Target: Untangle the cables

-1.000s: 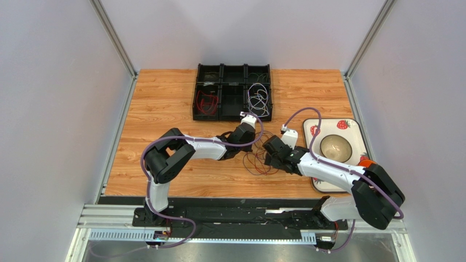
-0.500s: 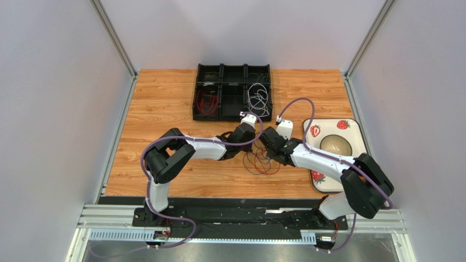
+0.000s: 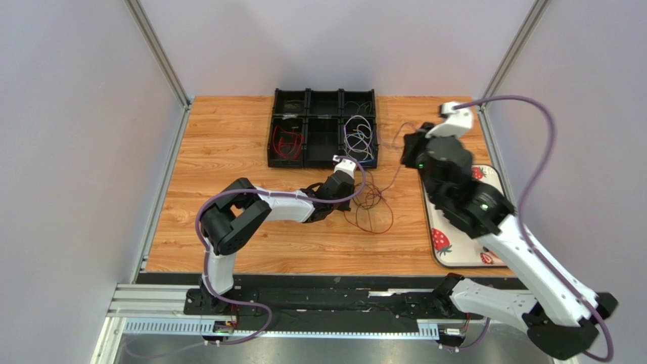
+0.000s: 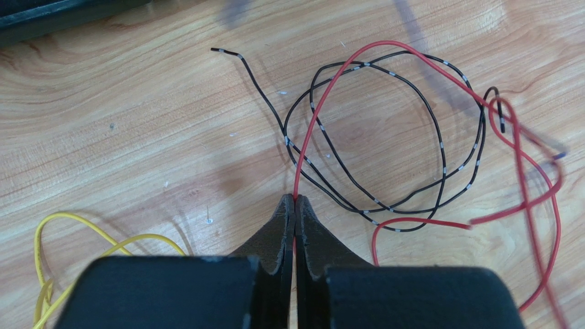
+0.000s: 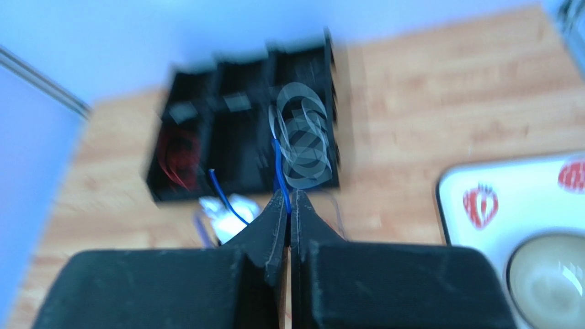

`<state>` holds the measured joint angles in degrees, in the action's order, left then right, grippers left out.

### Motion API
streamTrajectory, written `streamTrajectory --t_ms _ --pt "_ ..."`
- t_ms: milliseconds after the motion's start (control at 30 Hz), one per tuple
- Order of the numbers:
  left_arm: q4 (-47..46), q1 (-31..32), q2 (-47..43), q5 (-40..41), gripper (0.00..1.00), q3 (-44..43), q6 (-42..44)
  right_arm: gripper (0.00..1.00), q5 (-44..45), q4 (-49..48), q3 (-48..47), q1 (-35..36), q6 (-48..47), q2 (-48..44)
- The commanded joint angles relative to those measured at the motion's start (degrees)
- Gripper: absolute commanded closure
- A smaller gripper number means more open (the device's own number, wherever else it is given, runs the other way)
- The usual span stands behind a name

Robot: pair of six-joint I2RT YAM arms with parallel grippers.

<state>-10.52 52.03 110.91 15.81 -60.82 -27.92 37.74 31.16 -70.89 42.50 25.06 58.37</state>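
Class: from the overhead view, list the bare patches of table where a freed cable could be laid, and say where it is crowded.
Free: the wood left of the black tray, out to the table edge, and the near strip between the left arm and the strawberry plate. Crowded: the middle, where cables sprawl beside the left end effector.

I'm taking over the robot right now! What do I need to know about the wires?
Left gripper: shut on the red cable, low on the table.
Right gripper: shut on the blue cable, raised high beside the black tray.
Done: red cables in the tray's near-left compartment, white cables in its near-right one.
Left: the held red cable crosses the dark cable's loops on the table; a yellow cable lies by the left gripper; blue is not in the tray yet.
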Motion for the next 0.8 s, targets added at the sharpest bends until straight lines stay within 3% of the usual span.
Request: streamTrajectory --t_ms 0,200,367,467,567,667,700,767 --pt "3.7 -0.1 0.9 0.2 1.00 0.1 0.0 1.00 3.5 -4.8 -7.2 -0.1 -11.5 -5.1" --pt "3.6 0.0 0.8 0.4 1.00 0.2 0.0 1.00 3.3 -11.9 -11.2 -0.1 -18.0 -8.7" --pt "3.5 -0.1 0.7 0.5 1.00 0.4 -0.2 1.00 7.3 -18.2 -17.7 0.0 -28.8 -8.1" --pt "3.1 -0.1 0.8 0.2 0.97 0.2 -0.1 1.00 5.2 -17.4 -19.4 -0.1 -28.0 -6.6" --pt "2.3 -0.1 0.4 0.1 0.86 0.8 0.1 1.00 4.5 -19.4 -17.6 -0.1 -28.5 -5.7" --pt "-1.1 -0.1 -1.8 -0.3 0.67 3.6 0.7 1.00 4.7 -23.7 -15.9 -0.1 -30.4 -4.8" --pt "-2.3 -0.1 -2.6 -0.5 0.55 4.6 1.0 1.00 4.5 -26.3 -15.8 -0.1 -31.7 -4.5" --pt "-5.7 0.0 -4.9 -0.1 0.45 7.1 1.8 1.00 3.4 -28.6 -16.4 0.0 -33.0 -3.1"
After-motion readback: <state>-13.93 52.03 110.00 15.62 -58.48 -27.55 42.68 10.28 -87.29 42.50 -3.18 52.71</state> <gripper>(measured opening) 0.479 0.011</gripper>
